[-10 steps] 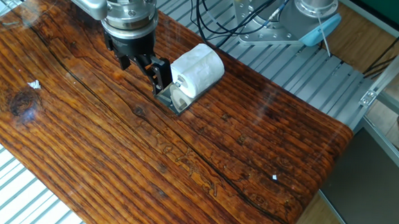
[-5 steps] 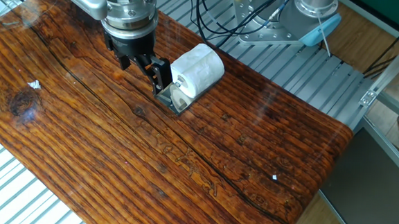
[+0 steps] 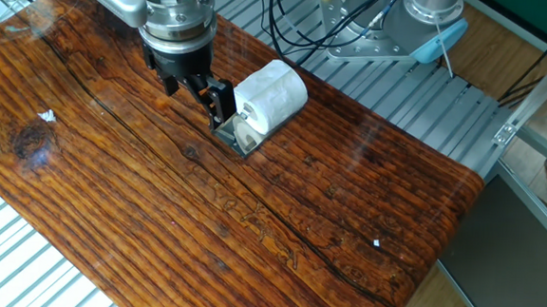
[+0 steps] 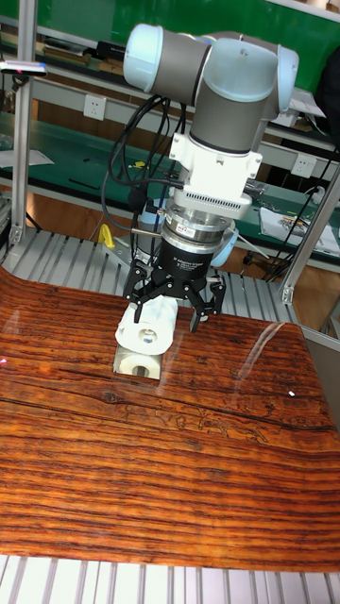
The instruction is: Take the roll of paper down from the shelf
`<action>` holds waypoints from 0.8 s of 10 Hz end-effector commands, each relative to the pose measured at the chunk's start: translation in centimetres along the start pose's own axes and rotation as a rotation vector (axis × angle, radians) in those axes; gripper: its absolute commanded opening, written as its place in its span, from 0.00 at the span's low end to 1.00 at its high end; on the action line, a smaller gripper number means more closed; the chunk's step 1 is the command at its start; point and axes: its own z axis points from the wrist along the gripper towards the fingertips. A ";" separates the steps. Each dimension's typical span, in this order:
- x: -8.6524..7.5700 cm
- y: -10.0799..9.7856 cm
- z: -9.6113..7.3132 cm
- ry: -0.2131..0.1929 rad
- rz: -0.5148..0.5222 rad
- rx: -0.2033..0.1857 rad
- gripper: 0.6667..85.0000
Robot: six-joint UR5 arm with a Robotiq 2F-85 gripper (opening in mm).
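The roll of paper (image 3: 272, 96) is white and crinkled and lies on its side on the shelf (image 3: 235, 137), a small silver-grey rack with a shiny bracket standing on the wooden table. Its core hole (image 4: 146, 334) faces the tall fixed camera. My gripper (image 3: 196, 90) hangs well above the table, on the roll's left in the fixed view. The jaws stand spread and open, with nothing between them. One black finger (image 3: 222, 101) overlaps the roll's end and the rack in view, and I cannot tell whether it touches. In the tall view the gripper (image 4: 171, 304) is above the roll.
The glossy wooden tabletop (image 3: 250, 228) ends at a rounded right edge. Behind it lie ribbed aluminium rails (image 3: 420, 96), black cables (image 3: 291, 21) and the arm's base (image 3: 432, 16). A small white speck (image 3: 376, 243) lies on the wood.
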 end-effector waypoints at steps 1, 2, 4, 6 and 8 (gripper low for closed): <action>0.0 3.1 -0.2 0.014 0.246 -0.111 0.00; -0.1 3.1 0.0 0.008 0.246 -0.112 0.00; -0.1 3.2 0.0 0.006 0.246 -0.114 0.00; -0.1 3.2 0.0 0.006 0.246 -0.114 0.00; -0.1 3.3 0.0 0.007 0.248 -0.115 0.00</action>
